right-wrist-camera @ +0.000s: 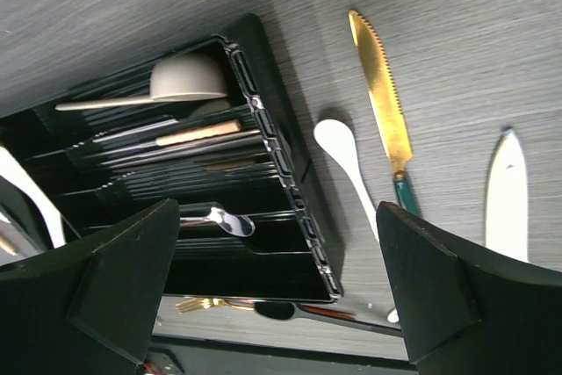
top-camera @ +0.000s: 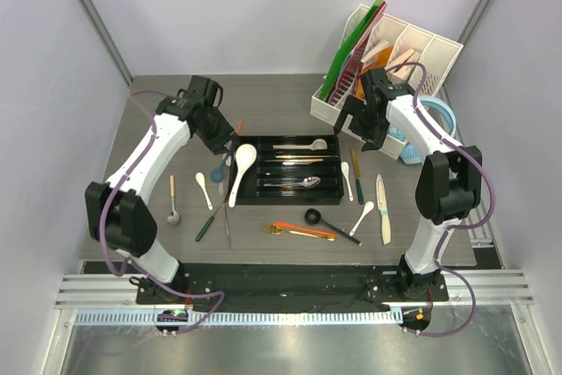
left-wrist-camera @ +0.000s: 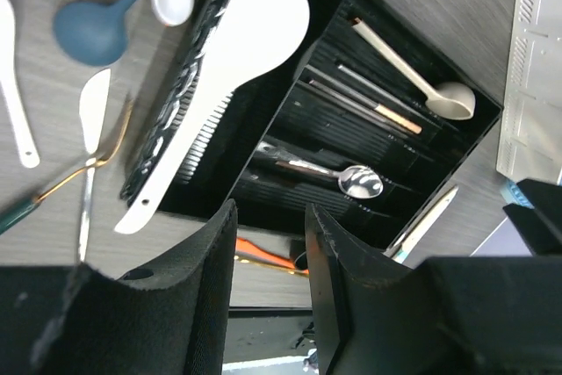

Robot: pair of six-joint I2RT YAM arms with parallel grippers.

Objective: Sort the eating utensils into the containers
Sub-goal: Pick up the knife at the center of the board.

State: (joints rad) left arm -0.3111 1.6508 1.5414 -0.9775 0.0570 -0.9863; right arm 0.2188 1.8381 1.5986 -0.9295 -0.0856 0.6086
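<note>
Several utensils (top-camera: 307, 183) lie in the black cutlery tray (top-camera: 285, 200); a large white spoon (top-camera: 241, 173) rests across its left rim. Left gripper (left-wrist-camera: 270, 210), near that rim, is part-open and empty; right gripper (right-wrist-camera: 277, 208) is wide open, empty.

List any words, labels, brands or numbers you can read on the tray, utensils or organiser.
None can be read in any view.
Tray: no label; its rim is ribbed, with no lettering.
Utensils: no visible marks or brands.
Organiser: plain white, no text showing.
</note>
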